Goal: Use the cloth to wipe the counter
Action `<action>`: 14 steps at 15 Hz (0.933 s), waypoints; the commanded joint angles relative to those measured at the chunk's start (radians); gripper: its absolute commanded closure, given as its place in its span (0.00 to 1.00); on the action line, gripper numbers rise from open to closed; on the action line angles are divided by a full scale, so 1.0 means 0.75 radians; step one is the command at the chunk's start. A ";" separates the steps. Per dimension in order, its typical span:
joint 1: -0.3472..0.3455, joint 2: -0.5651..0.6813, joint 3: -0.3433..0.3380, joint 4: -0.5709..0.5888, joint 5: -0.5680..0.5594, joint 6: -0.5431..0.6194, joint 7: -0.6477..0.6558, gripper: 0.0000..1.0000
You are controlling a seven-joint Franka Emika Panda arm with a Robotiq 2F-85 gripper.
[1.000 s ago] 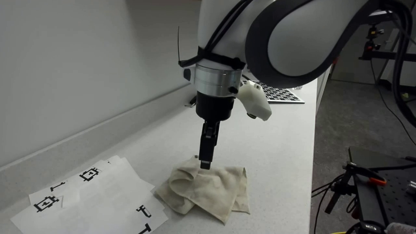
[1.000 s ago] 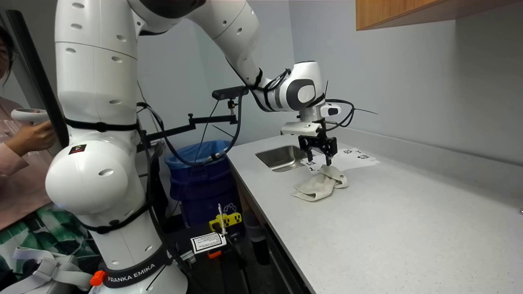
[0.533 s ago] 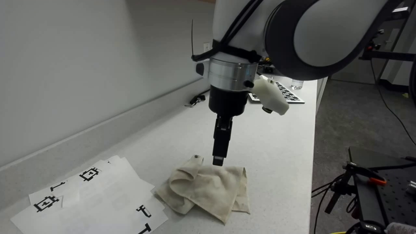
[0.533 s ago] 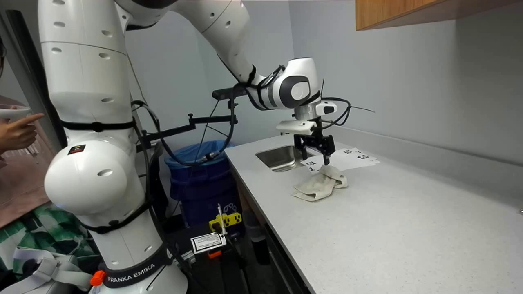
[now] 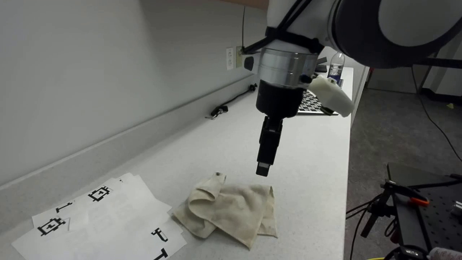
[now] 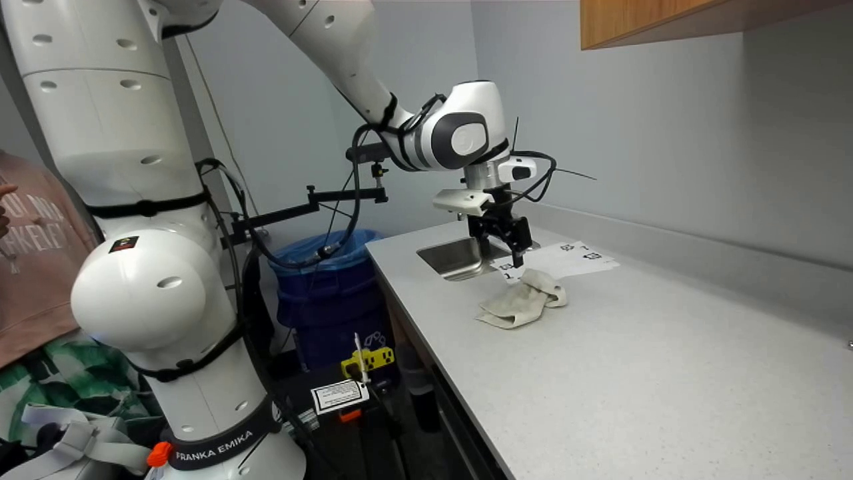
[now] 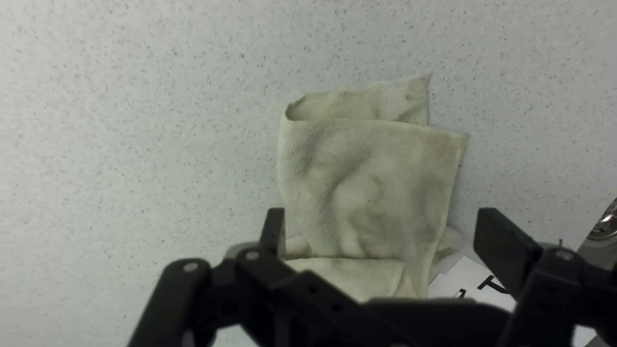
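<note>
A crumpled beige cloth [image 5: 234, 211] lies folded on the white speckled counter [image 5: 306, 162]; it also shows in an exterior view [image 6: 516, 307] and in the wrist view [image 7: 371, 188]. My gripper [image 5: 262, 169] hangs above the counter, pointing down, apart from the cloth and on the front-edge side of it. In the wrist view the gripper [image 7: 381, 214] is open, its two fingers wide apart with nothing held between them. The cloth shows below and between the fingers, and its lower part is hidden by the gripper body. The gripper also shows in an exterior view [image 6: 501, 252].
White sheets with black marks [image 5: 104, 220] lie beside the cloth. A steel sink [image 6: 456, 260] is set in the counter near them. A checkered board [image 5: 312, 103] and a bottle [image 5: 336, 66] stand farther along. A wall backs the counter; a wooden cabinet [image 6: 666, 20] hangs above.
My open gripper has moved from over the cloth toward the counter's front edge, and appears slightly higher. The cloth has not moved.
</note>
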State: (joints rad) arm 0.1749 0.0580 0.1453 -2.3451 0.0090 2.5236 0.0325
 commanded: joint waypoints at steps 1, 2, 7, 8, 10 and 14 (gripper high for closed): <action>-0.013 -0.120 -0.002 -0.073 0.025 -0.016 0.098 0.00; -0.013 -0.132 -0.004 -0.081 0.019 -0.012 0.123 0.00; -0.016 -0.175 -0.003 -0.106 0.009 0.011 0.229 0.00; -0.016 -0.180 -0.003 -0.108 0.010 0.012 0.241 0.00; -0.017 -0.188 -0.002 -0.112 0.005 0.014 0.260 0.00; -0.013 -0.149 0.002 -0.080 0.004 -0.002 0.237 0.00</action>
State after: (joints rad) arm 0.1746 -0.0525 0.1379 -2.4059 0.0099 2.5247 0.2129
